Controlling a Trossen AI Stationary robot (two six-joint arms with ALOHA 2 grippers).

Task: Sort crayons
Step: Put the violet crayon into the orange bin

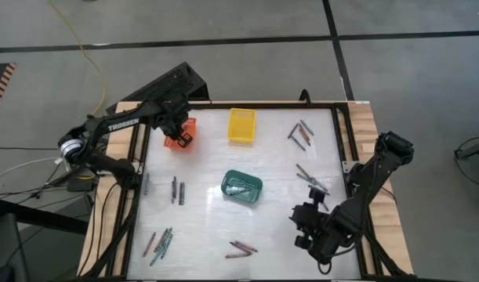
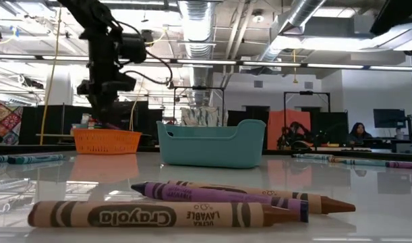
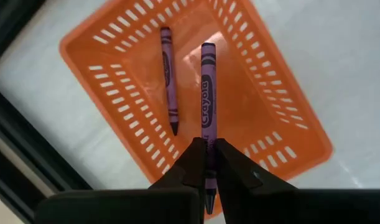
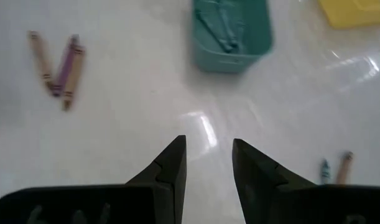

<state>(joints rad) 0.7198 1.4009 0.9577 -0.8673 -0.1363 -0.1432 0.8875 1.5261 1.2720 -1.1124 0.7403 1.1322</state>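
Here we see a purple crayon [image 3: 208,106] pinched between the fingers of the left gripper [image 3: 206,163], hanging above the orange basket [image 3: 109,93] at the far left of the worktop [image 1: 208,157]. A second purple crayon [image 3: 168,78] already lies on the floor of that basket. In the high view the left gripper [image 1: 179,125] sits directly over the orange basket [image 1: 180,138].

The rest of the crayons lie scattered in small groups on the worktop: a few at the left side [image 1: 176,190], a cluster at the near left corner [image 1: 159,240], three at the near middle [image 1: 241,249], some at the far right [image 1: 301,135], and more along the right edge [image 1: 311,179]. In the low view the near middle group shows up close, a brown crayon [image 2: 158,215] in front with a purple one [image 2: 219,194] just behind it.

The teal basket [image 1: 241,187] stands near the middle of the worktop with several crayons inside, and the yellow basket [image 1: 241,125] stands at the far side, right of the orange one.

The right gripper [image 1: 303,220] hovers over bare worktop at the near right, its fingers [image 4: 170,165] parted and holding nothing. In the right wrist view we see the teal basket [image 4: 230,31] ahead of it and the three-crayon group [image 4: 62,65] off to one side.
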